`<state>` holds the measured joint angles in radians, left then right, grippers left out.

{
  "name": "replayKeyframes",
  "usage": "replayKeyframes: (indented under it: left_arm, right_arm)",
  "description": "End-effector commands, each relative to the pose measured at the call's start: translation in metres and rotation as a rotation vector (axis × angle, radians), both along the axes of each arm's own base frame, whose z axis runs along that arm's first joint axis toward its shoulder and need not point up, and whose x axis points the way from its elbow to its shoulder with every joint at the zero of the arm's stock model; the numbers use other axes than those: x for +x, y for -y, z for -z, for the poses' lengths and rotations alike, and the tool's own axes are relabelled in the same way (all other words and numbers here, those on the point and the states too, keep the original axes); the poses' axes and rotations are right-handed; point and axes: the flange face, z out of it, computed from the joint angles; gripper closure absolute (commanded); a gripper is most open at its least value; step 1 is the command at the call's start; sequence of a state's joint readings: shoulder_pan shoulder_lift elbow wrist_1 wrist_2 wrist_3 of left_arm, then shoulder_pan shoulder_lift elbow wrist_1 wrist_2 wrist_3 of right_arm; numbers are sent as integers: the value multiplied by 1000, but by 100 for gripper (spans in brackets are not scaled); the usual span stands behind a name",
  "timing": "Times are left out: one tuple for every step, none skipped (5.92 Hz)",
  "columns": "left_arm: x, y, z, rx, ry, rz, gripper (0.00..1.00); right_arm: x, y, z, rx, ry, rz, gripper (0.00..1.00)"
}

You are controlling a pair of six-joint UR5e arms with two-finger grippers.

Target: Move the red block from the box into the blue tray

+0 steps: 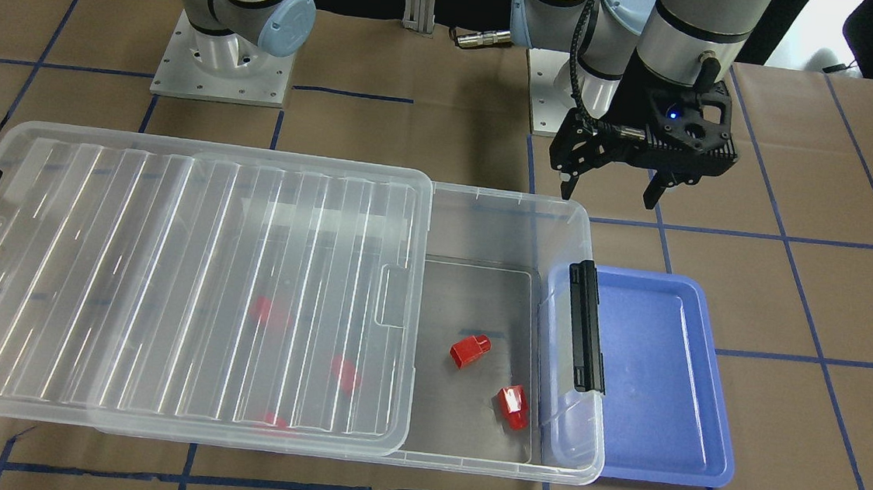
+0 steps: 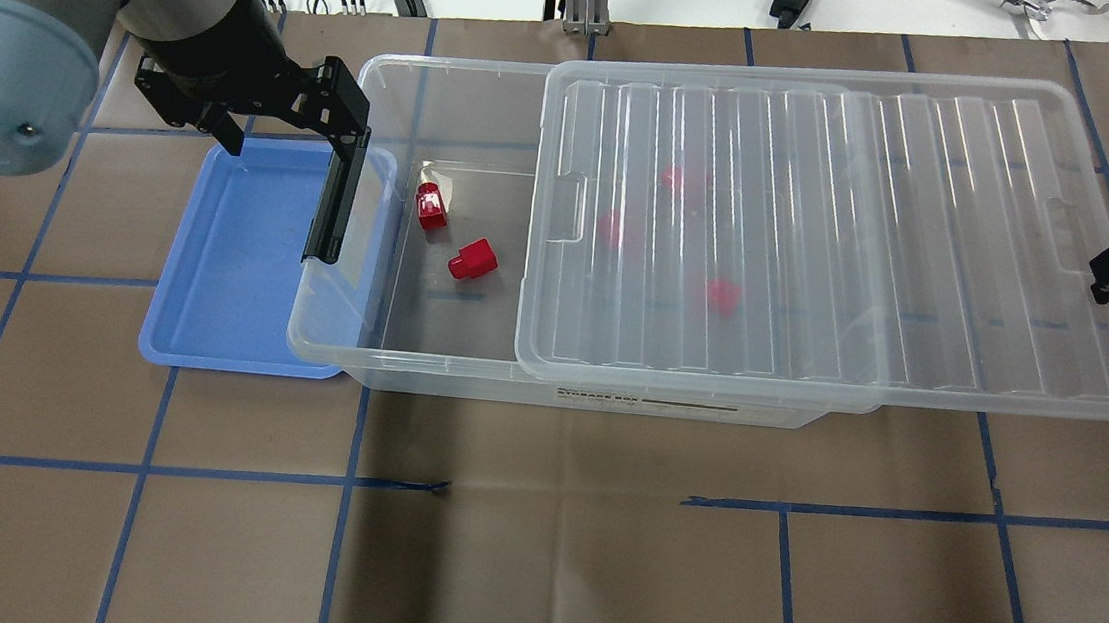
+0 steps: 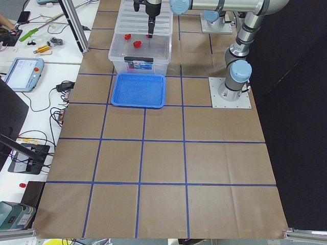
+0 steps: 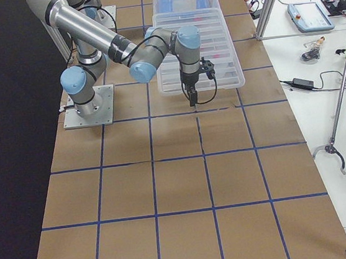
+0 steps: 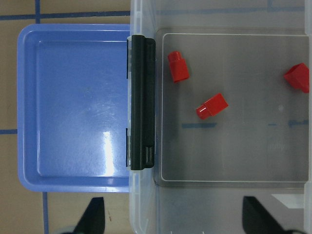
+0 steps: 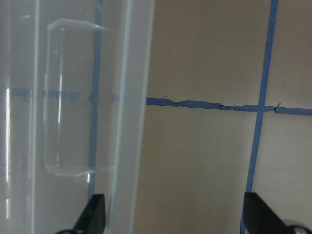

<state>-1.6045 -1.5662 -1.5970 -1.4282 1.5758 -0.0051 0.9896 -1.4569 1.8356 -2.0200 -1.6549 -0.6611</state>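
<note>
Inside the box (image 1: 485, 225): five red blocks (image 1: 469, 350), three beneath the lid (image 1: 169, 278).

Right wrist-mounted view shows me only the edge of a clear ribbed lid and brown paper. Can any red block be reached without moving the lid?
Observer: Yes. A small glossy red plastic block and its twin lie uncovered in the open end of the large clear plastic bin.
Operator: And the left gripper?
Observer: The left gripper hangs open and empty near the bin's black latch.
Operator: Is the tray free?
Observer: The shallow periwinkle-blue plastic tray, beside the latch end, holds nothing.
</note>
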Motion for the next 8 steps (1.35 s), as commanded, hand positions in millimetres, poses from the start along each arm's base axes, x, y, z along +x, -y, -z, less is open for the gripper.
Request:
replayKeyframes:
  left_arm:
    - [0,3,2,1,3,35,2]
    - [2,4,4,8,24,177,2]
    - [2,12,16,35,53,437,2]
    - [1,16,32,53,66,665,2]
    - [-5,32,46,69,71,815,2]
    - [-16,40,64,97,72,1009,2]
    - [-28,44,76,104,79,1161,2]
    - [-41,53,94,58,104,1220,2]
  right_arm:
    - [-13,-3,-7,13,-42,8,0]
    - [-11,-4,-15,5,-45,16,0]
    - [-7,-6,-21,-8,-35,31,0]
    - [6,-15,-40,-35,-40,108,0]
    - [35,-30,-64,-46,31,184,0]
    - [70,-33,-85,-54,52,219,0]
    - [106,-25,-109,-38,62,232,0]
    - [142,-16,-133,-17,76,287,0]
